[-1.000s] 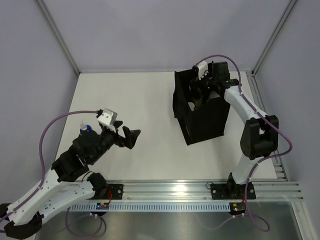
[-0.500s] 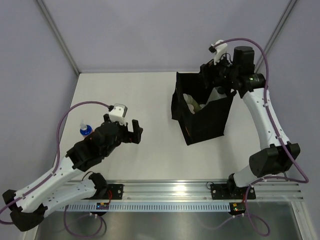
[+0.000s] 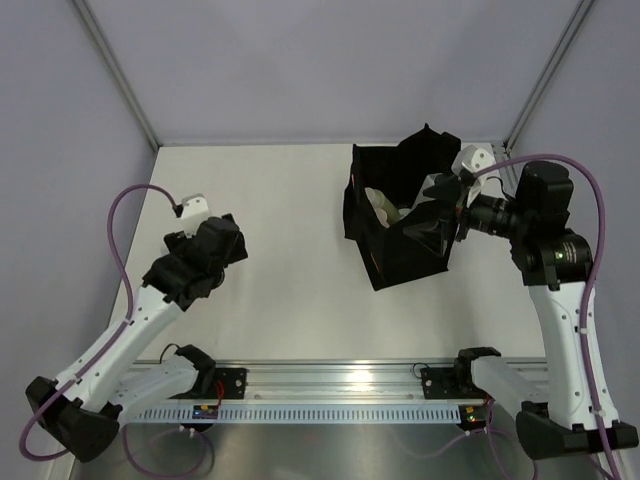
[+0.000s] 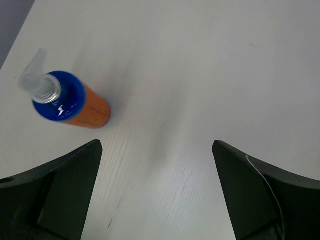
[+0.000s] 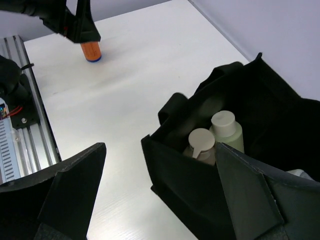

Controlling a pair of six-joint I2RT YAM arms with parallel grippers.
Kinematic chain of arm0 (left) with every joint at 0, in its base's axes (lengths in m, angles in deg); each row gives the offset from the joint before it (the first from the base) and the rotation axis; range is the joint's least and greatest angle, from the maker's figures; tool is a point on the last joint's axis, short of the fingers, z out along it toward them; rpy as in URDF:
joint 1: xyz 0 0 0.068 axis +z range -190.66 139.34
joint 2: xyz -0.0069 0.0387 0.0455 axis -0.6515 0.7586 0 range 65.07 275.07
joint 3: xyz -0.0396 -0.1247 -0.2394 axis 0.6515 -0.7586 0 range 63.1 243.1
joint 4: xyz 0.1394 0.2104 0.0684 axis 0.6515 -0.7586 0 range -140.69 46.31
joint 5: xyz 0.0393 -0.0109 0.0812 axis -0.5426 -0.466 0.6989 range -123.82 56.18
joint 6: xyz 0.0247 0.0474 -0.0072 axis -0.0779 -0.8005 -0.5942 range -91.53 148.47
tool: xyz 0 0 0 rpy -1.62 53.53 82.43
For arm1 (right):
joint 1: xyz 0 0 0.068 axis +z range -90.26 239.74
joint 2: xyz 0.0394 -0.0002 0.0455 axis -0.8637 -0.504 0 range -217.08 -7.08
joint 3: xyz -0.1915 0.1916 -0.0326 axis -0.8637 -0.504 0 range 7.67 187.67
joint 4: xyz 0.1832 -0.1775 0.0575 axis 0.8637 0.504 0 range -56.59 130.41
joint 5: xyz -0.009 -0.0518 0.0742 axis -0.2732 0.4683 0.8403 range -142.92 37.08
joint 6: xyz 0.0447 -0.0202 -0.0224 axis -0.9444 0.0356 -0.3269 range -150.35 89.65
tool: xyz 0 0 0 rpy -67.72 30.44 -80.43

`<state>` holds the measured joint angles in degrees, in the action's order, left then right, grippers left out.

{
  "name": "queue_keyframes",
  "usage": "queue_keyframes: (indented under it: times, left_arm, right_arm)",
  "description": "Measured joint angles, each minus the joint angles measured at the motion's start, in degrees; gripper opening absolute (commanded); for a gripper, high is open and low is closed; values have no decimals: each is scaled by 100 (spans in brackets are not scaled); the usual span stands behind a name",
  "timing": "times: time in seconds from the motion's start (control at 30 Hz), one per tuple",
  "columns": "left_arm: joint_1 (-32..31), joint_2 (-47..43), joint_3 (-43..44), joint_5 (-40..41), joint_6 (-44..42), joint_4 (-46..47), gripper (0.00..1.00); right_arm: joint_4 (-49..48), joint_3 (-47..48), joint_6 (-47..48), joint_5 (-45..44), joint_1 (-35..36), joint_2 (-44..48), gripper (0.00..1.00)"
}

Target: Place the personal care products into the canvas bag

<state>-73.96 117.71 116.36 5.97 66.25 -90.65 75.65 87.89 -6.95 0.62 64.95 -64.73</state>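
The canvas bag [image 3: 405,250] stands open right of the table's middle. In the right wrist view a beige bottle [image 5: 201,142] and an olive-green bottle [image 5: 226,127] stand upright inside the bag [image 5: 200,200]. My right gripper [image 5: 160,147] hangs open and empty over the bag's near corner; from above it [image 3: 445,203] sits at the bag's right rim. An orange bottle with a blue cap [image 4: 70,102] stands on the table at the left. My left gripper [image 4: 156,145] is open above the table, the bottle just beyond its left finger [image 4: 60,185]. From above, the left arm [image 3: 205,255] hides that bottle.
The same orange bottle [image 5: 91,51] appears far off in the right wrist view, under the left arm's fingers [image 5: 75,22]. A metal rail [image 3: 380,385] runs along the near edge. Walls [image 3: 60,150] close in the back and sides.
The right gripper has lifted out of the bag and drawn back to its right side, jaws now wide. The left arm has swung left over the orange bottle.
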Motion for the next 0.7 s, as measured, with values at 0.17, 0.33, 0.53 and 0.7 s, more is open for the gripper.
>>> queue_keyframes:
  times: [0.17, 0.33, 0.53, 0.7]
  left_arm:
    - [487, 372, 179, 415, 870, -811, 97]
    - [898, 1104, 391, 717, 1777, -1515, 98]
    - [1661, 1202, 61, 647, 1803, -1250, 97]
    - [2218, 1379, -15, 498, 1526, -726, 97]
  right_arm:
    - [-247, -901, 22, 223, -468, 656, 100]
    - [-575, -1362, -72, 503, -1023, 721, 100]
    - [-647, -1611, -59, 745, -1416, 890, 99]
    - [-669, -1663, -37, 918, -1513, 949, 100]
